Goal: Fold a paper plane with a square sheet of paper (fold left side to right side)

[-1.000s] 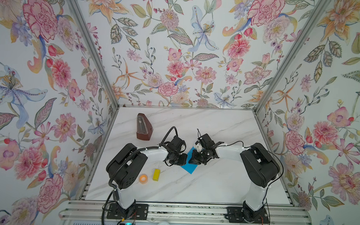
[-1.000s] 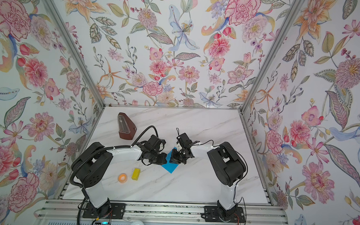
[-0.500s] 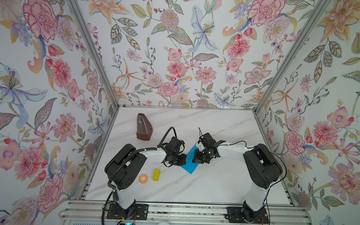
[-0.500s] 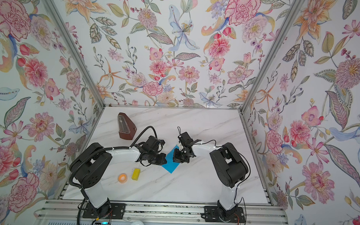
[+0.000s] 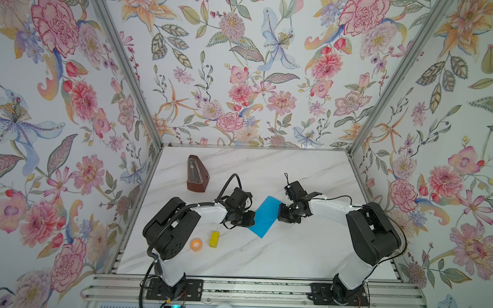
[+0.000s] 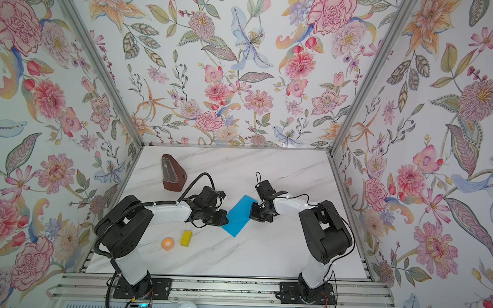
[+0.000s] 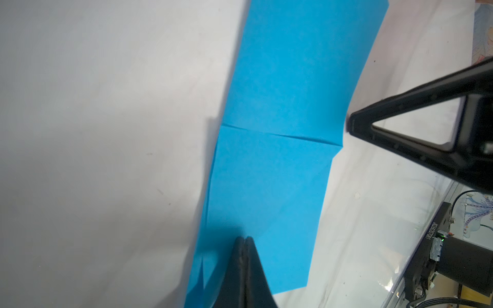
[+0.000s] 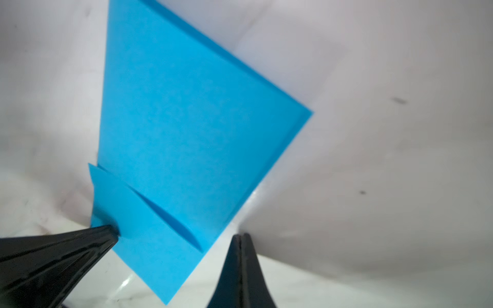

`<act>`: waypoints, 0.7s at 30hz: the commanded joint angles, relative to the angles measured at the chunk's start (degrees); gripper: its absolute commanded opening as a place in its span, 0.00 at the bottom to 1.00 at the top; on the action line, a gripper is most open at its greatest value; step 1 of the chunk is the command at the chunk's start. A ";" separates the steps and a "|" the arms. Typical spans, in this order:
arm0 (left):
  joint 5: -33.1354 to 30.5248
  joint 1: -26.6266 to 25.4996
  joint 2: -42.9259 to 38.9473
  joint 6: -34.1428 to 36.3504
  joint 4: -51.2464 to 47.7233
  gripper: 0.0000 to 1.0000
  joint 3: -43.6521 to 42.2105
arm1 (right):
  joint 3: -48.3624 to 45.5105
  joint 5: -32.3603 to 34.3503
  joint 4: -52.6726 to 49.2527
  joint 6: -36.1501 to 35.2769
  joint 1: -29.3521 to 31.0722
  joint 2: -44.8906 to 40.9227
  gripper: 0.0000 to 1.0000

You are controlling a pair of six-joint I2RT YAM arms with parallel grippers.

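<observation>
Pinching shut on nothing, the left gripper rests its tips on the square sheet of paper, which is folded into a narrow, creased strip. The right gripper, also clamped empty, sits just beside the strip's opposite long edge. The strip lies around the middle of the table, with a yellow block toward the front-left corner.

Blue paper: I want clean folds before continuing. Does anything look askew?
Yes: on the blue paper the layers sit offset; a thin lower strip shows along one edge, and a flap by the left gripper gapes.
</observation>
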 commanded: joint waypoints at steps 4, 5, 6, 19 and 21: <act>-2.43 1.02 0.42 -1.25 -6.32 0.00 -2.47 | 1.08 5.14 -9.31 2.36 1.76 -3.68 0.03; -2.09 1.02 0.33 -1.45 -6.02 0.00 -2.39 | 1.69 3.06 -7.92 3.75 2.42 -4.62 0.04; -1.63 1.02 0.24 -1.71 -5.61 0.00 -2.38 | 1.94 0.84 -5.78 5.47 3.89 -5.08 0.06; 1.34 0.49 -2.24 -5.14 -1.59 0.01 -3.60 | 4.18 -6.23 11.69 16.96 9.61 4.24 0.04; 1.68 0.47 -2.67 -5.51 -1.24 0.02 -3.86 | 4.28 -5.57 10.99 16.62 9.41 5.59 0.04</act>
